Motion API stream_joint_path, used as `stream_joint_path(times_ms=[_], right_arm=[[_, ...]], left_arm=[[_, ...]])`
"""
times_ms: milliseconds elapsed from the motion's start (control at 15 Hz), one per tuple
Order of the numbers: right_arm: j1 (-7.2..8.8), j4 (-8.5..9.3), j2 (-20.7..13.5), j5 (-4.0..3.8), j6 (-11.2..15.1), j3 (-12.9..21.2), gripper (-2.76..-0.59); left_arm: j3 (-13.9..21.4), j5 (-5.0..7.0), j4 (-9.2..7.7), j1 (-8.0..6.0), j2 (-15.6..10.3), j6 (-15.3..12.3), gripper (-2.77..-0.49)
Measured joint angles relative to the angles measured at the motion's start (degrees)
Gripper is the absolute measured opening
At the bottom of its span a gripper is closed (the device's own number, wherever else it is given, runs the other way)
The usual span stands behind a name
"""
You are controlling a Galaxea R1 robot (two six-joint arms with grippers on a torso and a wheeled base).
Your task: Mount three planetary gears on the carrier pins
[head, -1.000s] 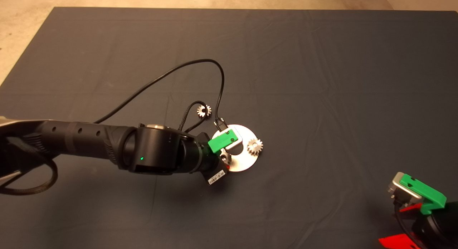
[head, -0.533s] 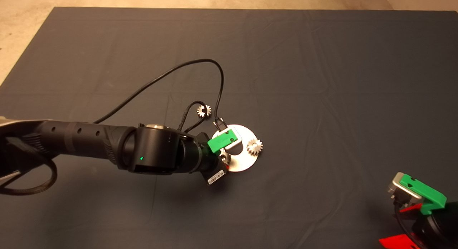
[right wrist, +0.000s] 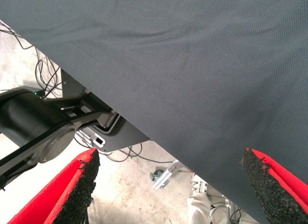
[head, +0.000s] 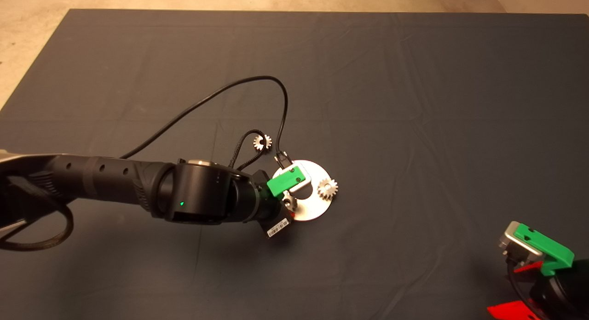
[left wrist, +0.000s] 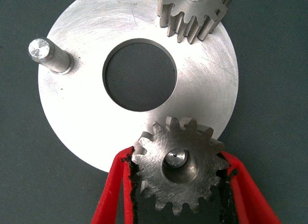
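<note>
The pale metal disc (head: 309, 210) lies mid-mat and also shows in the left wrist view (left wrist: 86, 113). One planetary gear (head: 327, 189) sits on a carrier pin at the disc's right edge; the left wrist view shows it too (left wrist: 192, 14). My left gripper (head: 288, 201) is over the disc's near-left edge, shut on a second gear (left wrist: 179, 172). A pin tip (left wrist: 175, 158) shows through that gear's bore. The third carrier pin (left wrist: 48, 55) stands bare. The third gear (head: 262, 142) lies loose on the mat beyond the disc. My right gripper (head: 529, 265) is parked at the lower right, open (right wrist: 169, 156).
A black cable (head: 216, 92) loops from the left arm over the mat behind the disc, and a braided loop passes beside the loose gear. The right wrist view looks past the mat's edge (right wrist: 144, 132) at the floor, cables and an arm base (right wrist: 33, 123).
</note>
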Motion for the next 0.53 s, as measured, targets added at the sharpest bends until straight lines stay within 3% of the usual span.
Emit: stream_joint_path(times_ms=[333, 533], right_arm=[[0.0, 0.0, 0.0, 0.0, 0.0, 0.0, -1.16], [0.0, 0.0, 0.0, -0.01, 0.0, 0.0, -1.16]], left_arm=[[0.0, -0.02, 0.0, 0.0, 0.0, 0.0, -2.43], [0.0, -0.02, -0.02, 0.0, 0.0, 0.0, -2.24]])
